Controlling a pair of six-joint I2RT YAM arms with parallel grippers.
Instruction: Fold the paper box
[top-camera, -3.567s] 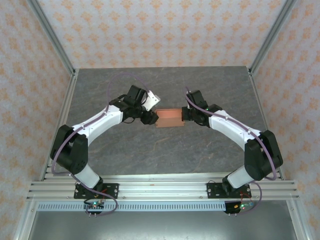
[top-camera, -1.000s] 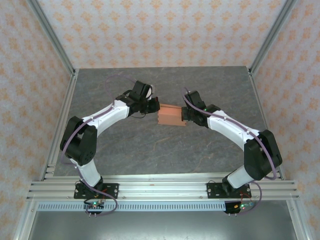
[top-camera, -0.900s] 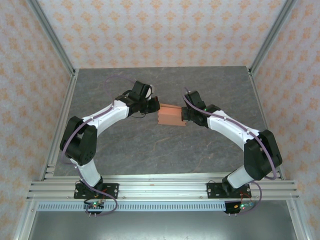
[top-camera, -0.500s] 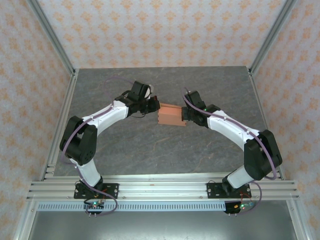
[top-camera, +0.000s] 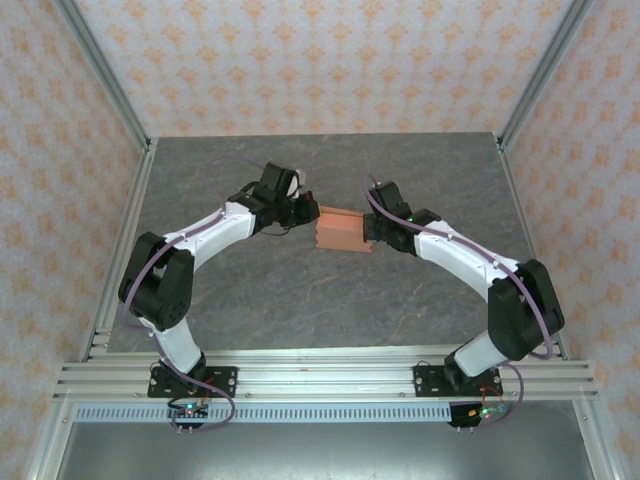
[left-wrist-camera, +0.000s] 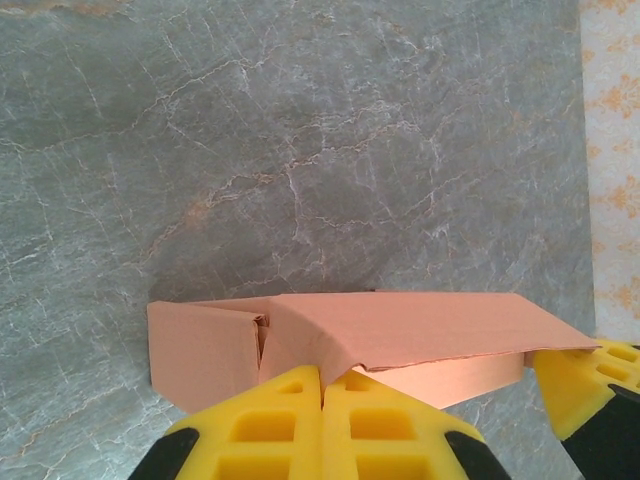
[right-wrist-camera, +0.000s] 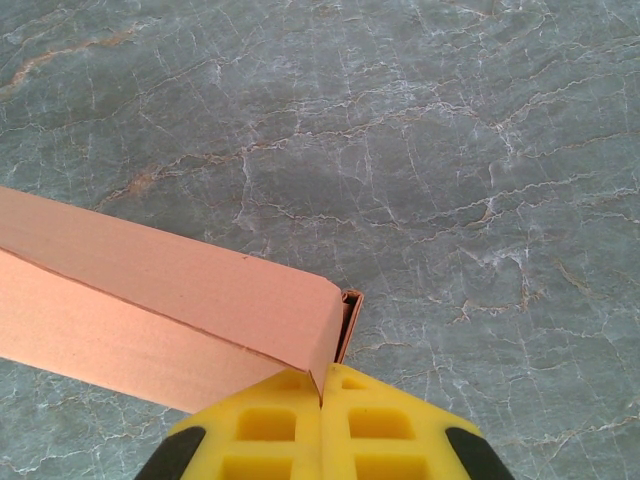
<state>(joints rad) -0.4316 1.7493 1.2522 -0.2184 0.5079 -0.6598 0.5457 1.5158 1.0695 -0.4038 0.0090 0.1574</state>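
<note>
The paper box (top-camera: 342, 231) is salmon-orange card, partly folded into a long low box in the middle of the table. My left gripper (top-camera: 312, 213) is at its left end, my right gripper (top-camera: 369, 232) at its right end. In the left wrist view the yellow fingers (left-wrist-camera: 290, 420) are pressed together, and my left gripper (left-wrist-camera: 322, 376) pinches the edge of the top flap of the box (left-wrist-camera: 420, 335). In the right wrist view my right gripper (right-wrist-camera: 321, 386) is shut on the lid's corner edge of the box (right-wrist-camera: 160, 290); a narrow open end shows beside it.
The grey marbled tabletop (top-camera: 330, 300) lies all round the box. Metal frame posts (top-camera: 110, 100) and patterned walls (top-camera: 320, 60) bound the back and sides. A yellow finger (left-wrist-camera: 578, 385) of the right gripper shows at the far end in the left wrist view.
Since the earliest frame the left arm has swung back and its gripper now holds the box's left end; the box sits more raised. Over the last second hardly anything moved.
</note>
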